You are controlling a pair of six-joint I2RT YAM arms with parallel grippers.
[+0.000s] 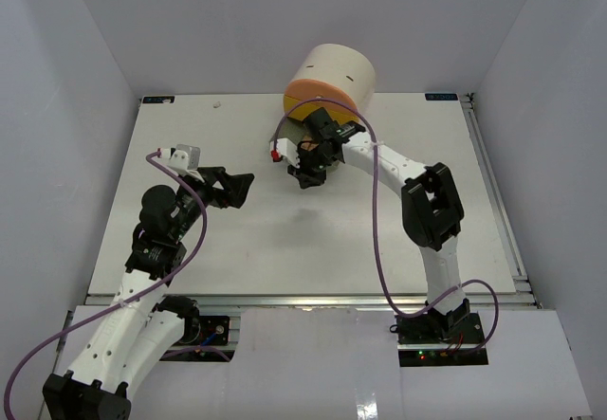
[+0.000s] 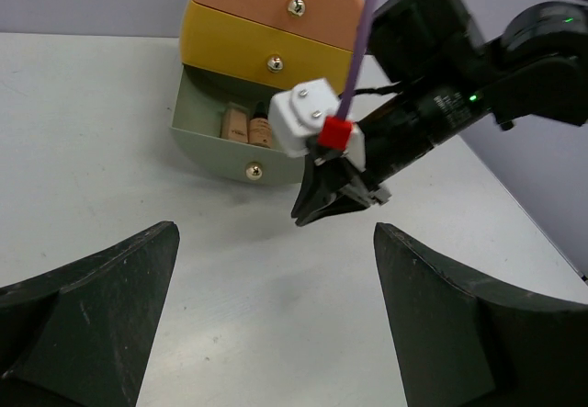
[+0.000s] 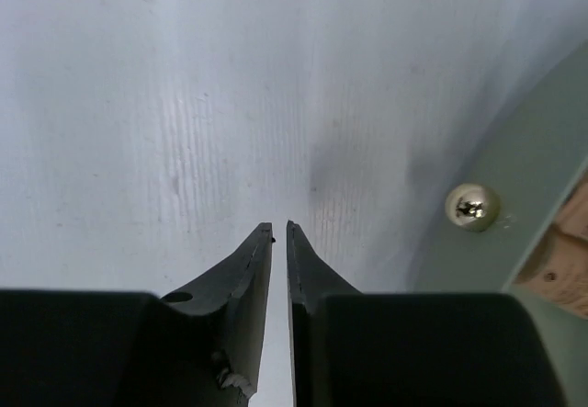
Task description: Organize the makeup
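Note:
A tan box and a tan black-capped bottle (image 2: pixel 236 122) lie side by side in the open grey-green bottom drawer (image 2: pixel 220 163) of the cream drum (image 1: pixel 332 74). The bottle's edge shows in the right wrist view (image 3: pixel 565 260). My right gripper (image 1: pixel 306 179) is shut and empty, its tips (image 3: pixel 279 228) low over the table just in front of the drawer's silver knob (image 3: pixel 472 208). It also shows in the left wrist view (image 2: pixel 323 203). My left gripper (image 1: pixel 241 191) is wide open and empty (image 2: pixel 276 232), facing the drum from the left. The jars, compact and green ball are out of view.
The drum's orange drawer (image 2: pixel 276 3) and yellow drawer (image 2: pixel 266 53) are closed above the open one. The right arm's purple cable (image 1: pixel 375 211) loops across the table. White walls close in the table on three sides.

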